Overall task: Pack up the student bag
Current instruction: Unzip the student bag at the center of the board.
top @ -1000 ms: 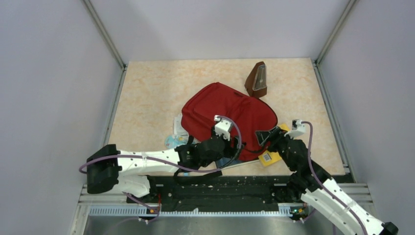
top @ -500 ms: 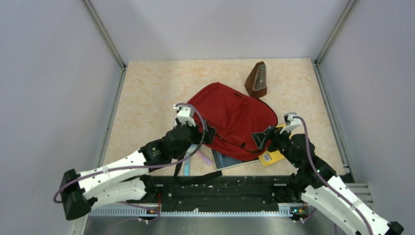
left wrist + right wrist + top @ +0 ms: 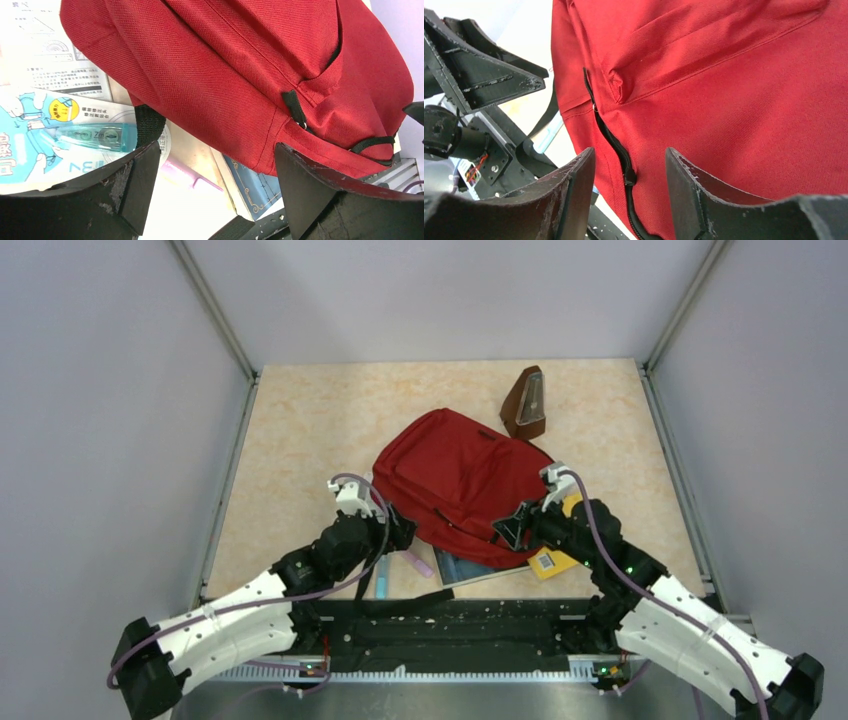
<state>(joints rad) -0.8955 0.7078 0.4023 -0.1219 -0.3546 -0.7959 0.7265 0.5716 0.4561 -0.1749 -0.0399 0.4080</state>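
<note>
Step 1: getting the bag (image 3: 460,480) unzipped for packing
It lies flat mid-surface (image 3: 300,440). My left hand (image 3: 402,530) gapes empty at its near-left corner. My right hand (image 3: 507,529) has jaws parted astride the black zipper (image 3: 610,135), pinching nothing yet. Next, I judge, I must close on the pull and draw it along

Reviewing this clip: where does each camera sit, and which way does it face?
Top external: fixed overhead behind the robot, looking down at the table; the left gripper and right gripper show at the backpack.
Left wrist: rides the left wrist, facing the backpack's side past its own fingers.
Right wrist: rides the right wrist, facing the backpack's zipper between its own fingers.
Shared: every view shows the backpack.
</note>
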